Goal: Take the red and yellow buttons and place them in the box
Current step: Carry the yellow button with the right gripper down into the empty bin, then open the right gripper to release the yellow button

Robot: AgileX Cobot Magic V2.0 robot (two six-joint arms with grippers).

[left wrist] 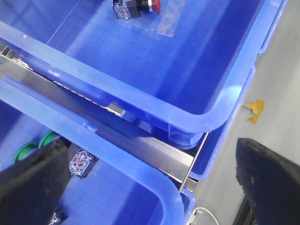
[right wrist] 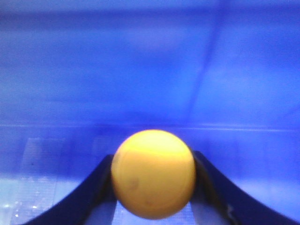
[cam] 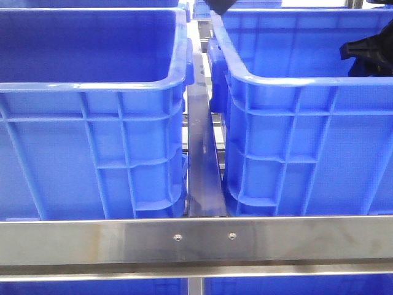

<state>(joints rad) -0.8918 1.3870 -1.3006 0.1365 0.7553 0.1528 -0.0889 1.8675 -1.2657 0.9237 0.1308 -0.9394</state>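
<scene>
My right gripper (right wrist: pixel 152 197) is squeezing a yellow button (right wrist: pixel 153 173). Its round, shiny cap sits right between my two dark fingers (right wrist: pixel 93 192), one on each side, both touching it. The cap has no words or marks I can read. Behind it is only a blurry blue wall (right wrist: pixel 150 70), the inside of a crate.

In my left wrist view I see a red button (left wrist: pixel 138 5) lying on the floor of a blue crate (left wrist: pixel 201 79), close to the far edge of the picture. It has a red cap, a black middle and a pale block on its end. Just beside it lies a small clear plastic bag (left wrist: pixel 168 21). I can't read any writing on either.

My left gripper (left wrist: pixel 150 187) is spread wide and holds nothing. Its two black fingers (left wrist: pixel 33 183) are far apart. Under it is a second blue crate (left wrist: pixel 108 154) with two green rings (left wrist: pixel 35 147) and a small switch block (left wrist: pixel 82 162) inside. The block has tiny marks, too small to read.

A shiny metal rail (left wrist: pixel 93 117) runs between the two crates. A scrap of yellow tape (left wrist: pixel 255 110) lies on the grey floor (left wrist: pixel 281 70) next to them.

From the front, two big blue crates stand side by side, the left crate (cam: pixel 92 141) and the right crate (cam: pixel 307 141), behind a silver bar (cam: pixel 196 239) with two screws. A dark arm part (cam: pixel 368 52) shows in the right crate.
</scene>
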